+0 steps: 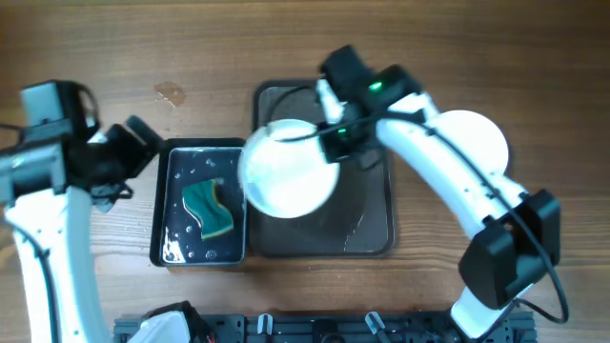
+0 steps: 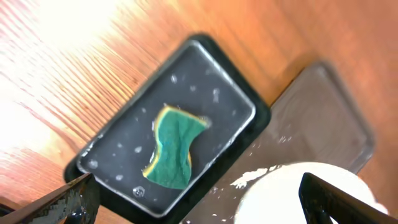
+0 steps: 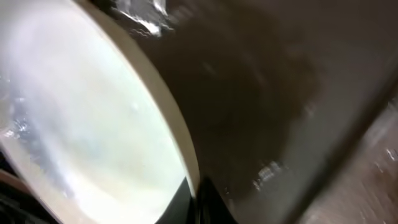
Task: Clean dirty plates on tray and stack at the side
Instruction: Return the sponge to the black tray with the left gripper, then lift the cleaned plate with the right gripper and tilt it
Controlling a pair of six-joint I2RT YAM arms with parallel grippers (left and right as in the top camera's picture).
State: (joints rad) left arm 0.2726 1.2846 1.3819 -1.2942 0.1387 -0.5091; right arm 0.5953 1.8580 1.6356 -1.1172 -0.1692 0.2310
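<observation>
Closest to us, a white plate (image 1: pixel 291 171) hangs over the tray (image 1: pixel 372 229), rim pinched in the right end effector (image 1: pixel 335 133) (left end effector (image 2: pixel 196 186) wide open, empty, above the sponge (image 2: pixel 173 146)); next, we judge, grasp sponge and wipe.

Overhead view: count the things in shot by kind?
White plates: 2, the held plate and the side plate (can't tell if more are stacked under it)
Dark tray: 1
Black basin: 1
Green sponge: 1
Total: 5
</observation>
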